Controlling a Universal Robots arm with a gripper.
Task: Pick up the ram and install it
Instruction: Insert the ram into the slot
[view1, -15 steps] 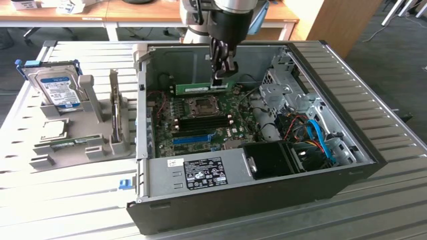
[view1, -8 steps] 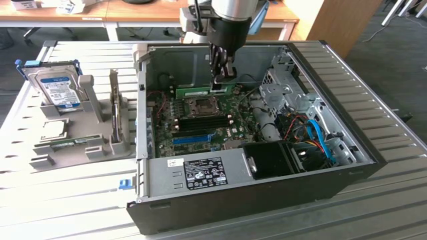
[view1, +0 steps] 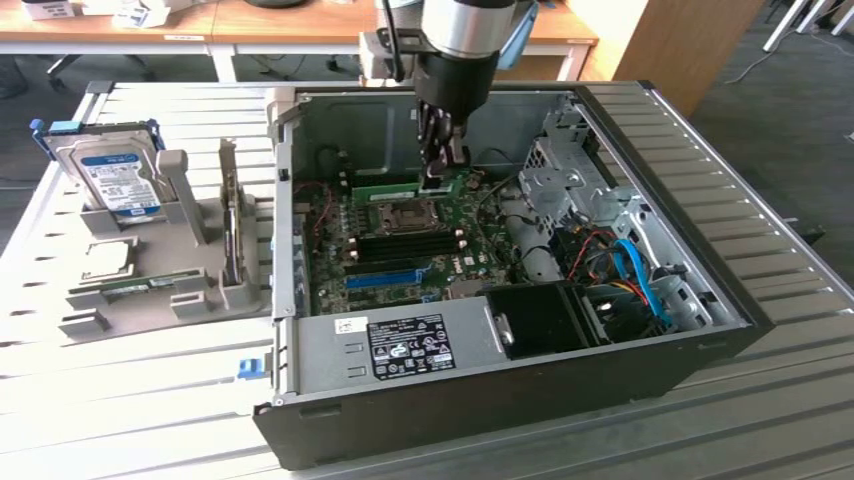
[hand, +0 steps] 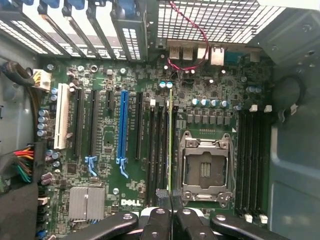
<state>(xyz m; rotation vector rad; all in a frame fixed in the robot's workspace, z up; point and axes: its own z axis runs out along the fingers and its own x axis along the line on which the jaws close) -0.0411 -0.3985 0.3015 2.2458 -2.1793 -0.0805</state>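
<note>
The ram (view1: 454, 185) (hand: 170, 140) — a long, thin green circuit-board stick — stands on edge inside the open computer case. It is pinched at its upper edge by the hand (view1: 445, 165) (hand: 171, 212), whose two black fingers are drawn in narrow and tight on it. In the wrist view the stick shows edge-on as a pale green line. It runs along the bank of black memory slots (view1: 400, 245) (hand: 157, 150), just beside the square silver processor socket (view1: 404, 213) (hand: 206, 170). Whether its lower edge sits in a slot or hangs just over one, I cannot tell.

In the exterior view the socket lies at about six o'clock from the ram, with the memory slots beyond it. The long blue plastic expansion slot (view1: 387, 277) (hand: 123, 125) is further out in the same direction. The silver-and-black arm (view1: 461, 30) comes down on the ram from twelve o'clock. At six o'clock, against the case's near wall, sits a silver power supply with a black label (view1: 400, 345).

The black and grey metal case (view1: 534, 400) lies open side up on the slatted metal counter (view1: 761, 400). At nine o'clock from the case a grey plastic holder (view1: 187, 210) stands on the counter — and in it, upright, is a boxy silver hard drive with a blue-white label (view1: 118, 175).
</note>
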